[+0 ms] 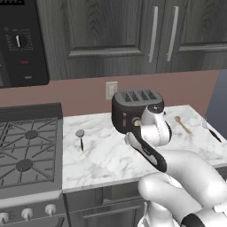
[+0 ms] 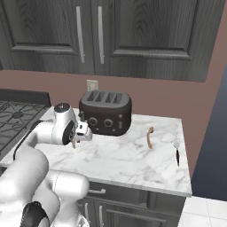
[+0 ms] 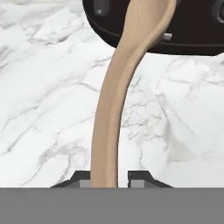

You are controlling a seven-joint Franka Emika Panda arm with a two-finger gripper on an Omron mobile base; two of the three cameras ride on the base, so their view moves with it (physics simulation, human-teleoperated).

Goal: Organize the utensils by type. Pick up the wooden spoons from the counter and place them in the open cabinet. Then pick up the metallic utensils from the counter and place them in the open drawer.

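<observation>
- Gripper (image 3: 105,183): jaws closed on the handle of a wooden spoon (image 3: 118,96); in the hand view the handle runs up from between the fingertips, bowl end over the toaster (image 3: 175,26).
- Gripper sits just in front of the toaster, above the counter (image 3: 43,109).
- A second tan wooden spoon (image 1: 182,124) lies on the marble, well off to the gripper's right, past the toaster; fork-like metallic utensil (image 1: 211,129) beyond it near the counter edge.
- Round-headed metallic utensil (image 1: 80,138) lies well apart on the gripper's other side, toward the stove (image 1: 26,146).
- Judgement: the spoon is grasped near one end, so it may pivot. Lift straight and slowly, clear the toaster top before swinging toward the cabinet, and keep the bowl from catching.
</observation>
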